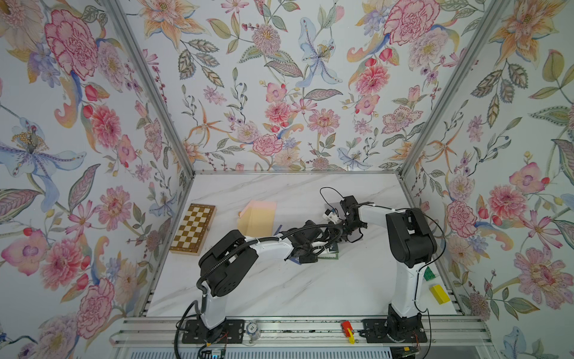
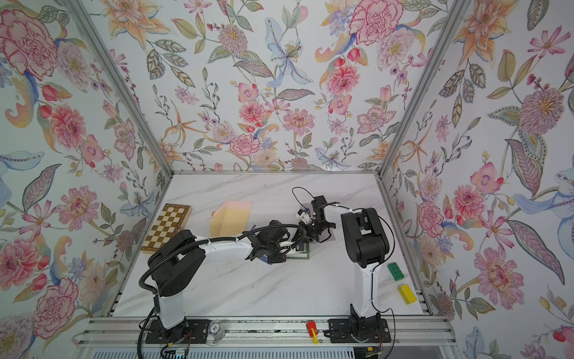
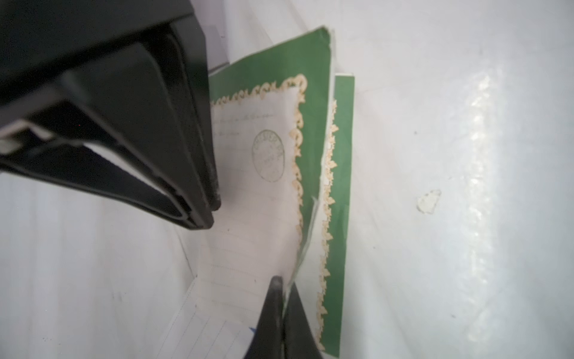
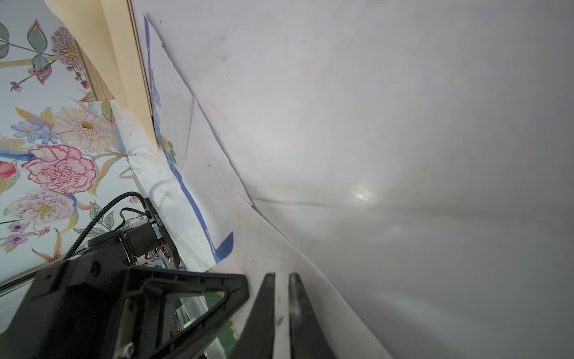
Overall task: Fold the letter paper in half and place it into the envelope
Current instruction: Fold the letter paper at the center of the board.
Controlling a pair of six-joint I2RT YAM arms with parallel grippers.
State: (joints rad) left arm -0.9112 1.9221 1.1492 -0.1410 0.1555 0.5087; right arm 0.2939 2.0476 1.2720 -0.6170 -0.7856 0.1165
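My left hand [image 3: 284,295] is clamped on the edge of the green-bordered white letter paper [image 3: 248,149], and the pale yellow paper envelope [image 1: 259,222] lies near that paper on my left arm's side.

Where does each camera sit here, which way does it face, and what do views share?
Top views: high at the front, looking down and back over the table; left arm and right arm show whole.
Left wrist: looks along the left gripper, shut on the green-bordered paper; the right gripper intrudes.
Right wrist: low over the table, facing the envelope; its own fingers and the left gripper show.
Shared: each wrist view shows the other gripper.
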